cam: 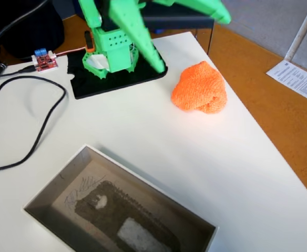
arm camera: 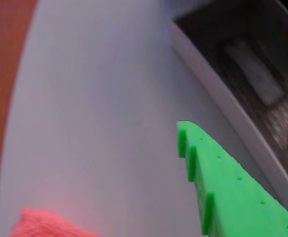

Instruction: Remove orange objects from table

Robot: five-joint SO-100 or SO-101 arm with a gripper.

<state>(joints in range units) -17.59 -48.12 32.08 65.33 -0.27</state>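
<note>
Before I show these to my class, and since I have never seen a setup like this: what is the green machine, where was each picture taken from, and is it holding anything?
The green machine is a small robot arm bolted to a black base plate on a white table. The fixed view looks down at the table from the side. The wrist view comes from a camera riding on the arm; the green toothed piece there is a gripper finger.

On the table lie an orange knitted bundle, an open grey box, a black cable and a small red circuit board. Nothing appears held; the bundle lies free.
</note>
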